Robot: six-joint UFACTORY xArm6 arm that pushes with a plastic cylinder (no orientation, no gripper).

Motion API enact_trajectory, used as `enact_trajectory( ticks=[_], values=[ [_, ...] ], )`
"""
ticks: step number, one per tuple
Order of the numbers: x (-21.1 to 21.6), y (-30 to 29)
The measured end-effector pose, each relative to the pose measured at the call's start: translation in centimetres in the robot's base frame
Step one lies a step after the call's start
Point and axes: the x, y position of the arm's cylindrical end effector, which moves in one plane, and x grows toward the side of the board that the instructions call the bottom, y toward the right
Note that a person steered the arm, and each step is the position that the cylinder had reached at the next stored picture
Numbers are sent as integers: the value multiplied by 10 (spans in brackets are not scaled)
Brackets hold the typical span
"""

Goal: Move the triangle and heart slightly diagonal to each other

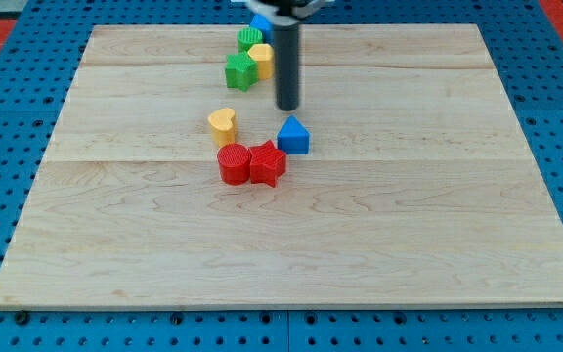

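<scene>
A blue triangle (293,135) lies near the board's middle. A yellow heart (222,123) lies to its left, a little higher in the view. My tip (288,107) is just above the blue triangle in the view, a small gap apart, and to the right of the heart. The dark rod rises from it toward the view's top.
A red cylinder (233,163) and a red star (267,162) touch each other just below the heart and triangle. Near the top edge cluster a green star (241,70), a yellow block (261,59), a green cylinder (250,39) and a blue block (260,22). Wooden board (438,196) on blue pegboard.
</scene>
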Motion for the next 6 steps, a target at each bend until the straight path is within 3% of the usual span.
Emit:
enact_trajectory(
  ticks=[1, 2, 5, 6],
  values=[
    [82, 65],
    [148, 52],
    [52, 13],
    [57, 17]
  ],
)
